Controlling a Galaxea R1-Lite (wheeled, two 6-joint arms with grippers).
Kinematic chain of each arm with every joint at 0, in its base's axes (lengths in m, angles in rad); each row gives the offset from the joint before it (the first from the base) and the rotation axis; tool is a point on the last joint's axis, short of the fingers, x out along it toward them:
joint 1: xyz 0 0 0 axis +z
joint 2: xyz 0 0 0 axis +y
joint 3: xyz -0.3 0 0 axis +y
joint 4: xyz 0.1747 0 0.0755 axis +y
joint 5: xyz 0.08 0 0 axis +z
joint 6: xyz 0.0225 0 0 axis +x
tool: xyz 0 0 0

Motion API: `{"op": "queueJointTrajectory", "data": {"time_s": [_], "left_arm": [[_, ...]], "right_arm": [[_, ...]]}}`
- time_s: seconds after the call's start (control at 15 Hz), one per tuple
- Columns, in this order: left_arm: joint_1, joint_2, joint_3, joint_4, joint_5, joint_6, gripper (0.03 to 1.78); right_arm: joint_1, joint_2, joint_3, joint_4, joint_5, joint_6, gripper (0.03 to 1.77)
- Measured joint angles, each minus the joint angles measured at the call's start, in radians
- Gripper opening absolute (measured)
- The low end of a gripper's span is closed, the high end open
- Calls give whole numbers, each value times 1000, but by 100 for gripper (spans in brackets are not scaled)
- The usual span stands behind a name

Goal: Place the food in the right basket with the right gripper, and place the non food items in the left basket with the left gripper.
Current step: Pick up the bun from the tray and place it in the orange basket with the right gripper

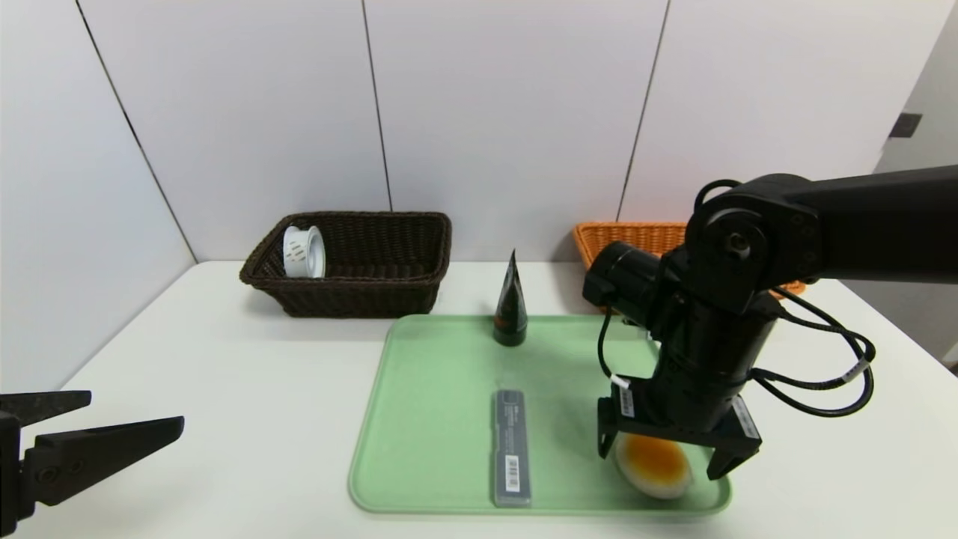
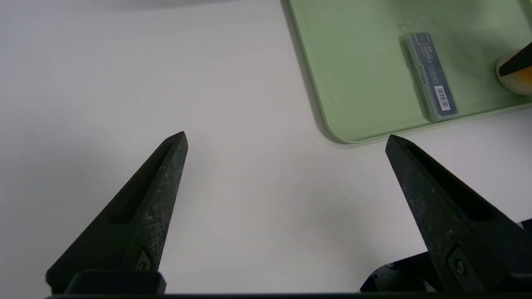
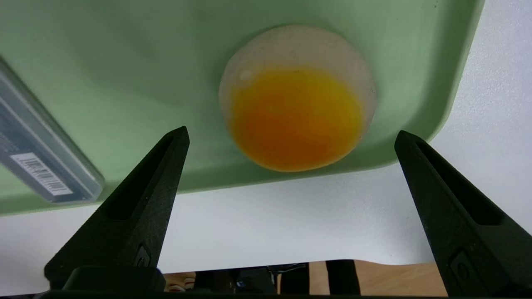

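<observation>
Orange-yellow on top and pale cream round the sides, the bun is what we're after, and it sits at the near right corner of the green tray, close to the rim. It's oval and smooth, looks like a light toy, probably a bit squishy, so our guess is it could squirt out if pinched on the dome. We'd take it low across its narrow sides, where the walls are steepest.

Our right claw hangs straight down over it, spread wide, one finger on each side of the bun and nothing held yet. It doesn't look like it's touching.

Just left of the bun lies the long grey case with its barcode label, flat on the tray. Further back on the tray the dark cone tube stands upright. The tape roll is already in the dark brown basket; the orange basket is mostly hidden behind the right arm.

Our left claw is parked over the white counter off to the left, also wide and empty.
</observation>
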Motion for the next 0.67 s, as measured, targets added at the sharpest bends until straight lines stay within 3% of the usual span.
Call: {"op": "queueJointTrajectory", "data": {"time_s": [0.33,0.53,0.67], "left_arm": [[0,1,0,0,0,2,169],[0,1,-1,0,0,2,169],[0,0,-1,1,0,2,169]], "right_arm": [[-23,6,35,-34,3,-3,165],[-30,14,37,-49,23,-4,115],[-30,16,37,-51,30,-3,93]]}}
